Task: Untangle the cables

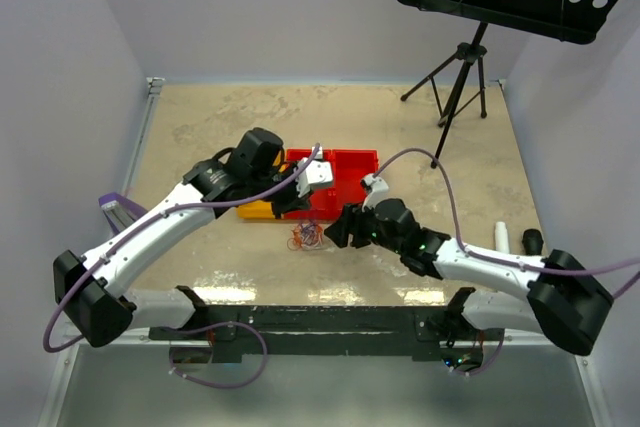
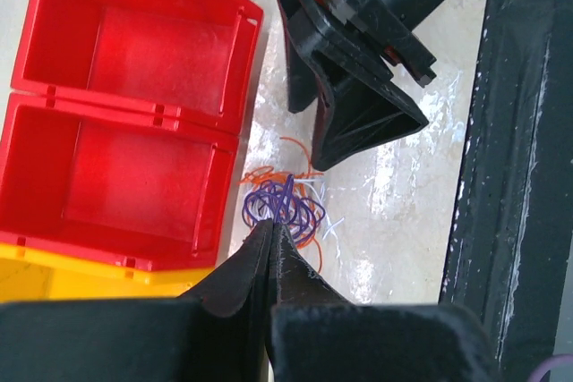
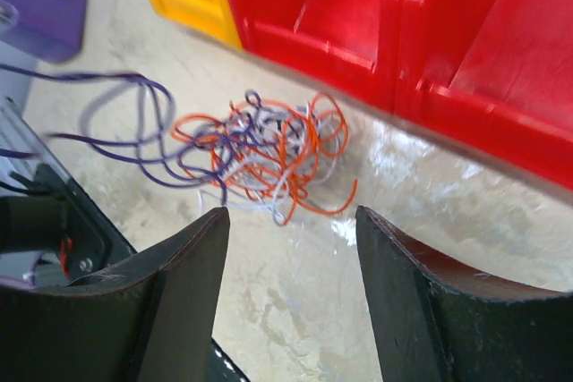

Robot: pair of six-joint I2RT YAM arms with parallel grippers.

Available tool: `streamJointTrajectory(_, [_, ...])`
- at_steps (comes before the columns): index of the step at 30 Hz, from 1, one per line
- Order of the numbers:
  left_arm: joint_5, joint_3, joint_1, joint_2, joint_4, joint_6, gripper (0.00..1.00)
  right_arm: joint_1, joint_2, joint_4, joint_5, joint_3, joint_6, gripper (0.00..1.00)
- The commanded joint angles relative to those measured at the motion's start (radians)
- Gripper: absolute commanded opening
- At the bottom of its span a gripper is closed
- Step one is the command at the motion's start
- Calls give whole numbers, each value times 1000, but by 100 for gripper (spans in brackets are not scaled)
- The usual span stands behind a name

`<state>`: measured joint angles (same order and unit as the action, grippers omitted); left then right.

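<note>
Left pincer (image 1: 296,215) from above: set at the near corner of the yellow bin (image 1: 255,210), just behind and to the left of the cables (image 1: 306,237); right pincer (image 1: 338,230) just to the right of the same cables and about as near, both in the air above the desk (image 1: 200,127) in front of the red bins (image 1: 350,169). From the left wrist: fingers (image 2: 237,284) pressed together with no gap, purple loops sprouting right at the tips and, by the look of it, nipped there; orange and white strands beyond, towards the spread black fingers of the right pincer. From the right wrist: fingers (image 3: 179,301) wide apart, gripping nothing; cables straight ahead, just past the tips and roughly centred on the gap, orange and white bunched tight, long purple loops strung out leftward toward the other arm. Likely hinge of the coming move: straight advance onto the orange-white clump, then a pull along that purple line, away from the left hold.
</note>
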<state>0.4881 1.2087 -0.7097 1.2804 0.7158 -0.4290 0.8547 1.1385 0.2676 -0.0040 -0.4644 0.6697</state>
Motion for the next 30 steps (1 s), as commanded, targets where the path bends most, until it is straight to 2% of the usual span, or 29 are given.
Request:
streamJointTrajectory(1, [-63,-47,-2,-84,5,-7,0,46,81,110,61,10,53,61])
streamJointTrajectory(11, [-201,-176,9,-173,5,-59,0,107,306,193,96,-98,42,59])
streamJointTrajectory(20, [-244,-255,12,-204,-36,-60,0,124,438,254,116,-177,56,53])
streamJointTrajectory(25, [-252,-271,15,-213,-42,-59,0,135,509,282,122,-201,71,43])
streamJointTrajectory(27, [-255,-276,15,-214,-42,-62,0,141,521,280,134,-204,76,36])
streamJointTrajectory(30, [-258,-284,15,-216,-42,-59,0,150,508,266,162,-194,82,21])
